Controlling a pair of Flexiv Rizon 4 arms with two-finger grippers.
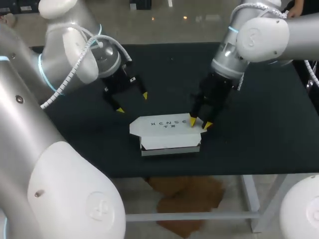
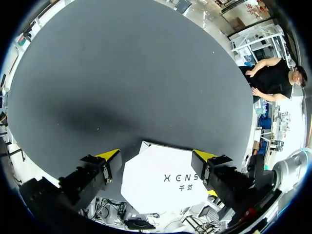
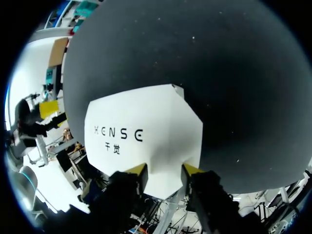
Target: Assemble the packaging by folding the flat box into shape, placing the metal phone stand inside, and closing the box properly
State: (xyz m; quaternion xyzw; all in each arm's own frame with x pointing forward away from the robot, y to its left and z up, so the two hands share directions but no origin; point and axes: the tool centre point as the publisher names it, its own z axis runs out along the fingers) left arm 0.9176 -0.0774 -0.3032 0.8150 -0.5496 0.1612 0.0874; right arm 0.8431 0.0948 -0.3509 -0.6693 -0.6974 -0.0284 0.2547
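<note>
A white box [image 1: 167, 134] lies near the front of the black table, its printed lid down flat. My right gripper [image 1: 200, 123] stands over the box's right end, half open, both yellow tips resting on the lid's tapered end; in the right wrist view the gripper [image 3: 164, 169] straddles that end of the box [image 3: 141, 131]. My left gripper [image 1: 132, 102] hangs wide open above and behind the box's left part, touching nothing; in the left wrist view the box [image 2: 165, 183] lies under and just ahead of this gripper [image 2: 156, 156]. No metal phone stand shows.
The black table top [image 1: 249, 124] stretches bare around the box. Its front edge runs a short way in front of the box.
</note>
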